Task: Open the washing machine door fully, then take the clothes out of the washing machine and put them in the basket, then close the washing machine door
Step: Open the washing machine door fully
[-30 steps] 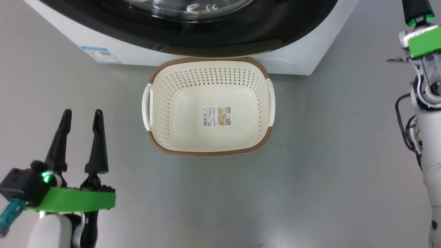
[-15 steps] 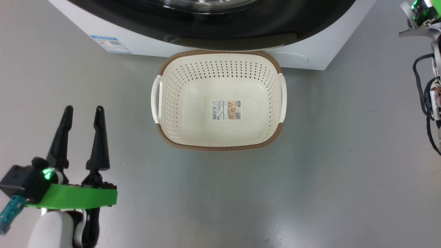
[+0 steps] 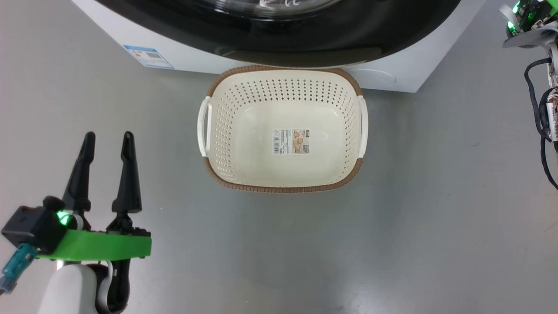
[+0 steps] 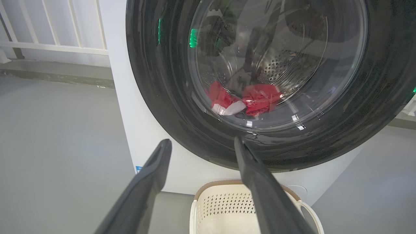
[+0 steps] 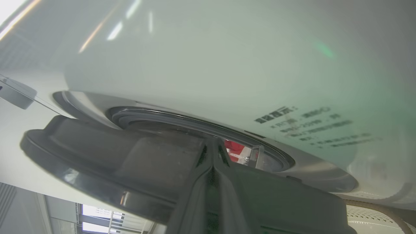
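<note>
Two grippers logged.

- **Left gripper** (image 3: 108,136): fingers spread wide, holding nothing. It hovers over the floor (image 3: 436,218), well left of the basket (image 3: 283,189), unchanged over the last second.
- **Right gripper** (image 5: 213,152): fingers pressed together with nothing between them, tip at the edge of the washing machine door (image 5: 97,169).
- **Change:** the head camera has swung, so the basket sits further right in that view without itself moving. The right arm (image 3: 523,39) has shifted toward the top corner.
- **Door:** ajar by a narrow gap, not fully open; first step judged under way.
- **Clothes** (image 4: 253,99): red heap lying in the drum (image 4: 279,65) of the washing machine (image 3: 405,65), none yet in the basket.
- **Obscured:** the closed fingers possibly hook behind the door rim, but contact is hard to confirm. The hinge side is cut off.
</note>
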